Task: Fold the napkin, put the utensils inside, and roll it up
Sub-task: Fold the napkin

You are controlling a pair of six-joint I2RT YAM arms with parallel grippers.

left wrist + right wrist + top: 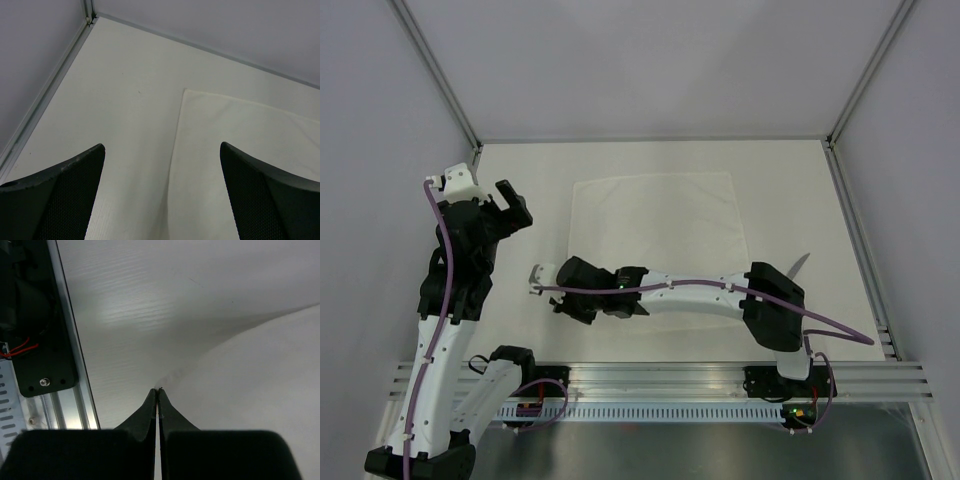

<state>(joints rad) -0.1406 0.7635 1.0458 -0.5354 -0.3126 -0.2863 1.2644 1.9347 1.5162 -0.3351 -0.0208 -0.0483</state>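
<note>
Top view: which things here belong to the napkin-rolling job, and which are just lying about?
Job: napkin; utensil, right of the napkin.
Not the job's: only fixtures show, namely the table, walls and rail.

Plain white napkin (655, 215); cream table (525, 190)

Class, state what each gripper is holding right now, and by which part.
The right gripper is shut on the napkin, pinching what looks like its corner. The left gripper is open and holds nothing.
</note>
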